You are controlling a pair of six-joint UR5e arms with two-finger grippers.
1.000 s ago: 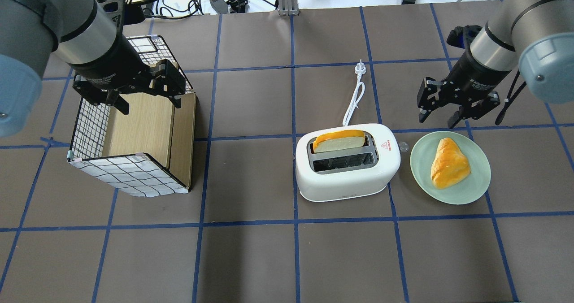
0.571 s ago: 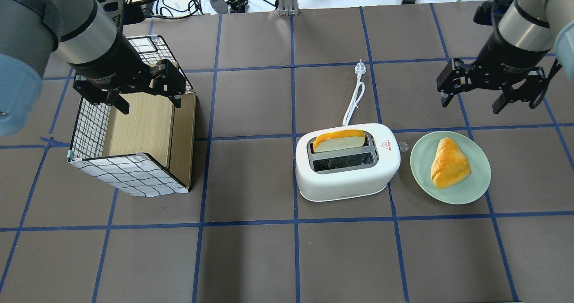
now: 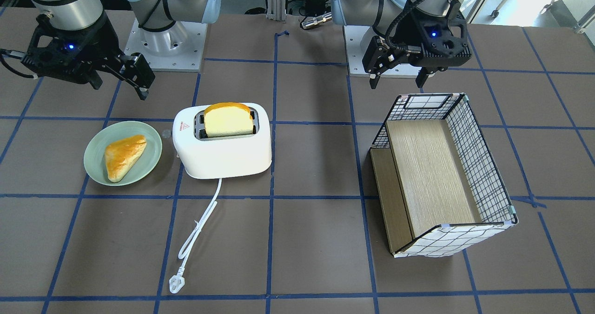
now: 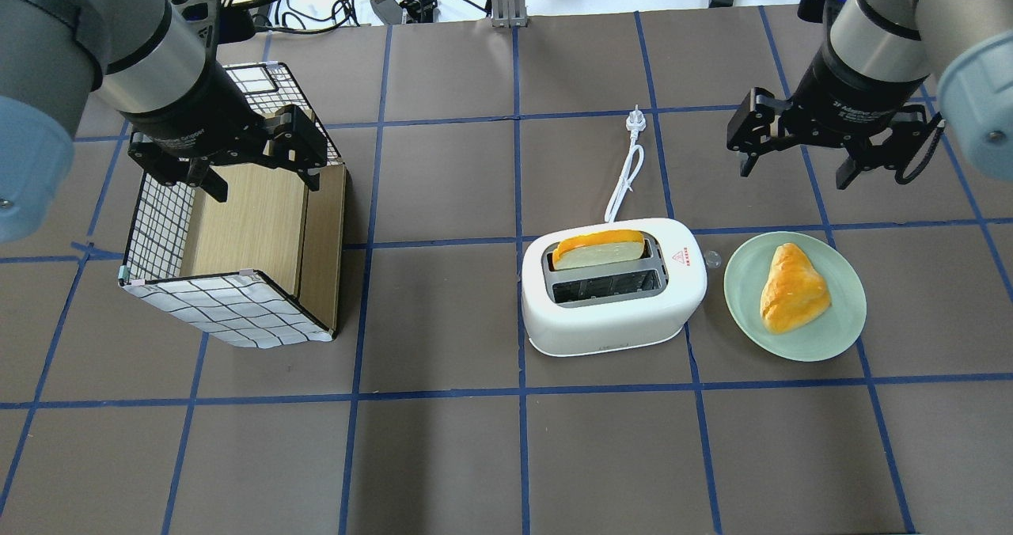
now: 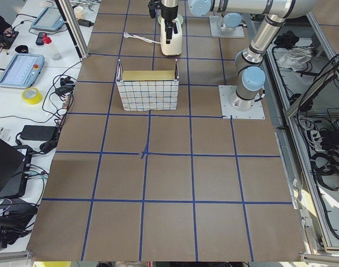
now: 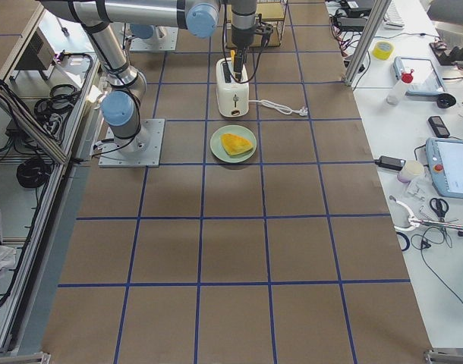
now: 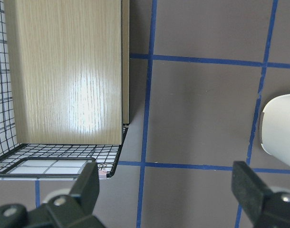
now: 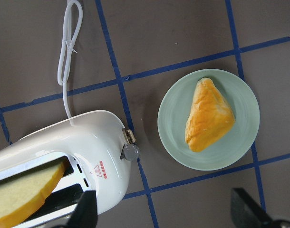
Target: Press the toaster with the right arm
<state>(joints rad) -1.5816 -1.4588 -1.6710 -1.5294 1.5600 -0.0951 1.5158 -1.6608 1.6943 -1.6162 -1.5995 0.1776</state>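
Note:
The white toaster [image 4: 613, 297] stands mid-table with a bread slice [image 4: 597, 248] in its far slot. Its side lever [image 4: 712, 259] faces the plate and shows in the right wrist view [image 8: 130, 152]. Its cord [image 4: 629, 167] runs away to the far side. My right gripper [image 4: 794, 171] is open and empty, hovering above the table beyond the plate, to the right of the cord. In the front view it [image 3: 118, 88] is behind the plate. My left gripper [image 4: 265, 187] is open and empty over the basket.
A green plate [image 4: 740, 297] with a golden pastry [image 4: 791, 288] sits right of the toaster, close to the lever. A wire-and-wood basket [image 4: 229, 305] lies on the left side of the table.
My right gripper swung away to the right and back, then came left again; it now sits a little farther from the plate, with the wrist turned. The left arm has not moved.

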